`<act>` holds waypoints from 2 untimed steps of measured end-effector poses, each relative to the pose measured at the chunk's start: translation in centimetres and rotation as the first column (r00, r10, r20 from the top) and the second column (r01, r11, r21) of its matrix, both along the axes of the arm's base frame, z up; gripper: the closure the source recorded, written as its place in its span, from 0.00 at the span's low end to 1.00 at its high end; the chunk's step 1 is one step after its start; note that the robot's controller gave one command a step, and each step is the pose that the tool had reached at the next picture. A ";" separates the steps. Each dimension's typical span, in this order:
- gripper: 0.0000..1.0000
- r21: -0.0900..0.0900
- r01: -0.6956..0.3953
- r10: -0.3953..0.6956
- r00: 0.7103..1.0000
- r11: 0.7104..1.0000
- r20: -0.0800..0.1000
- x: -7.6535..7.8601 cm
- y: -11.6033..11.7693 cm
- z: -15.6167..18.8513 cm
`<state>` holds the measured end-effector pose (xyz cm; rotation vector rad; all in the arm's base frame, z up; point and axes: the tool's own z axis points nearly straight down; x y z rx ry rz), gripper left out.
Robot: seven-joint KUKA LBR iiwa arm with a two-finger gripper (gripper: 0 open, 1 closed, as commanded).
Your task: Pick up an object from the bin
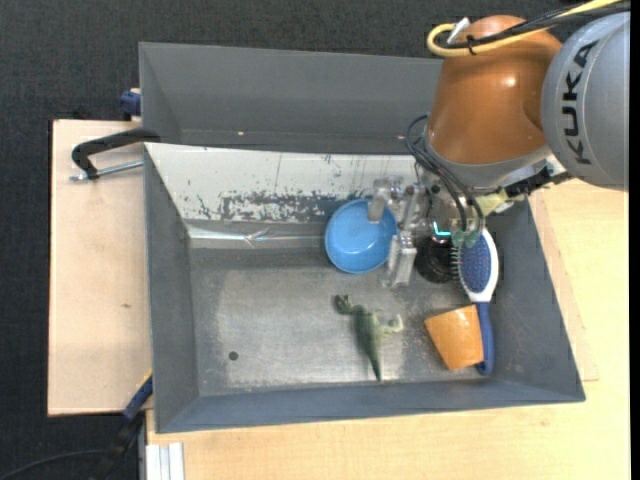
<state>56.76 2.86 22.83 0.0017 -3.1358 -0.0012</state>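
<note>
The end effector (400, 238) is low in the bin (250, 388), at the right rim of the blue bowl (355, 240) near the back wall. Whether it is spread or closed cannot be determined. Nothing is lifted; grasp and raise remain.

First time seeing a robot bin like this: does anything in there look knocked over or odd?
The orange cup lies tipped on its side at the front right of the bin, against the handle of the blue hairbrush. The blue bowl beside the gripper also seems tipped. Nothing looks spilled or broken.
</note>
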 end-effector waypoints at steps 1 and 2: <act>1.00 0.001 0.001 -0.001 1.000 1.000 0.009 0.2 0.0 0.4; 1.00 -0.002 0.120 -0.120 0.993 0.993 0.000 -3.5 -5.0 -6.2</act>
